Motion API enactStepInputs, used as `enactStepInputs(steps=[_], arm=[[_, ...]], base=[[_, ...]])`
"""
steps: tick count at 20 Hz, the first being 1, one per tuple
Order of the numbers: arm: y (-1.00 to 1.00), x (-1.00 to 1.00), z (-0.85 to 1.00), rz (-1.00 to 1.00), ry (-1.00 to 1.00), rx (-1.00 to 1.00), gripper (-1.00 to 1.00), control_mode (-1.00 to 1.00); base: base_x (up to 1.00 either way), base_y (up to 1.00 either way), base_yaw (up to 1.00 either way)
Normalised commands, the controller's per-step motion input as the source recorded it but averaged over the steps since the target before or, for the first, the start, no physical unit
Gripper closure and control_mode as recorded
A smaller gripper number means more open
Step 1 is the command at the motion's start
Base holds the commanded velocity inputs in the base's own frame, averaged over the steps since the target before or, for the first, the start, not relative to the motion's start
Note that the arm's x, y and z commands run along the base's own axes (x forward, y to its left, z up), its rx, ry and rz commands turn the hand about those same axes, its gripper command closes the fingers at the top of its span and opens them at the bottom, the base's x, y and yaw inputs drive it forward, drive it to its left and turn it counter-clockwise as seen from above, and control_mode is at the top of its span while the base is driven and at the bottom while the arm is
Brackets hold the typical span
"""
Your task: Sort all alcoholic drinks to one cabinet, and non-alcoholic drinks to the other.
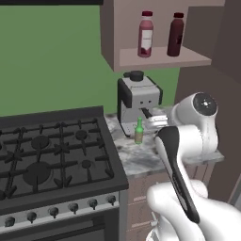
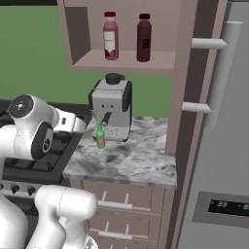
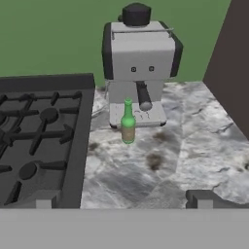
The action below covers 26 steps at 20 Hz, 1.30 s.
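Note:
One of the alcoholic drinks, a slim green bottle [image 3: 128, 122] [image 1: 139, 132] [image 2: 100, 135], stands upright on the marble counter [image 3: 194, 141] just in front of the coffee machine. My gripper [image 3: 124, 200] hovers open over the counter's near part, well short of the bottle. Its two dark fingertips [image 3: 44, 199] are spread wide with nothing between them. Both non-alcoholic drinks stand side by side in the open upper cabinet [image 1: 160, 59] above: a pink bottle [image 1: 146, 34] [image 2: 111, 36] and a dark maroon bottle [image 1: 175, 34] [image 2: 143, 37].
A grey coffee machine [image 3: 140, 58] [image 1: 139, 100] stands at the back of the counter, its spout handle over the bottle's right. A black gas stove [image 3: 39, 141] [image 1: 52, 155] borders the counter on the left. A fridge [image 2: 219, 146] stands at the right, and drawers [image 2: 116, 204] sit below the counter.

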Motion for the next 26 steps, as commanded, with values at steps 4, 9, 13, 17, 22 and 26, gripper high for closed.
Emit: enactStepInputs(steps=[4,9,13,17,22,26], arm=[[0.00,0.27,-0.13,0.00,0.08,-0.04,-1.00,-1.00],[0.00,0.26,-0.22,0.00,0.01,-0.03,-1.00,-1.00],[0.00,0.26,-0.30,0.00,0.00,-0.03,-1.00,-1.00],[0.00,0.26,-0.31,0.00,0.00,-0.02,-1.00,-1.00],[0.00,0.29,-0.24,0.00,0.00,0.00,-1.00,-1.00],[0.00,0.28,-0.17,0.00,0.00,0.00,-1.00,-1.00]], base=[[0.00,0.00,0.00],[0.00,0.00,0.00],[0.00,0.00,0.00],[0.00,0.00,0.00],[0.00,0.00,0.00],[0.00,0.00,0.00]])
